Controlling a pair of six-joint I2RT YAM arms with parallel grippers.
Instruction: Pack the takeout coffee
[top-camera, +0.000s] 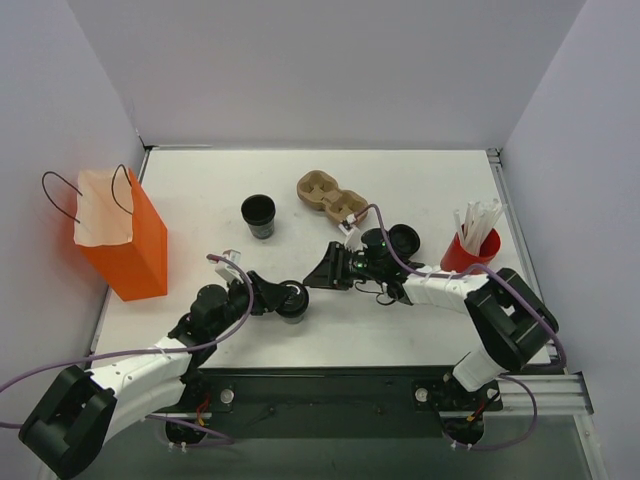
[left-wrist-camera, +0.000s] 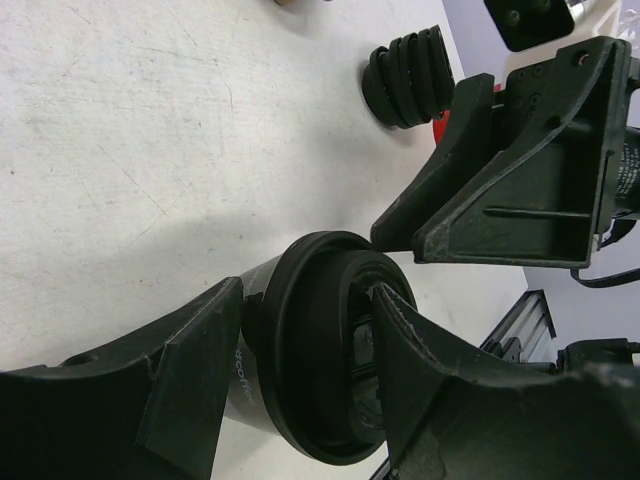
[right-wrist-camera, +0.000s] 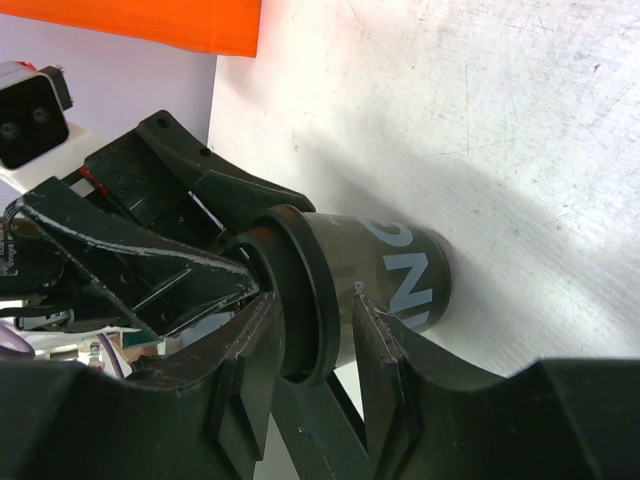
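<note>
- The orange bag (top-camera: 125, 250) stands against the left edge of the table (top-camera: 430, 180), mouth up, handles raised.
- Right of the bag the tabletop is bare up to the takeout coffee (top-camera: 293, 301).
- The coffee stands upright, lid on, right of the bag's near corner and close to the table's near edge.
- A lidless black cup (top-camera: 258, 215) stands right of the bag, farther back than the coffee and apart from it.
- Much farther right of the bag sit a cardboard carrier (top-camera: 325, 195) and a stack of lids (top-camera: 403, 240).
- My left claw (top-camera: 284, 298) pinches the coffee, one finger over the lid's top, the other below its rim.
- My right claw (top-camera: 320, 268) is partly open on the coffee's side away from the bag, its tips just beside the lid; I cannot tell whether they touch.
</note>
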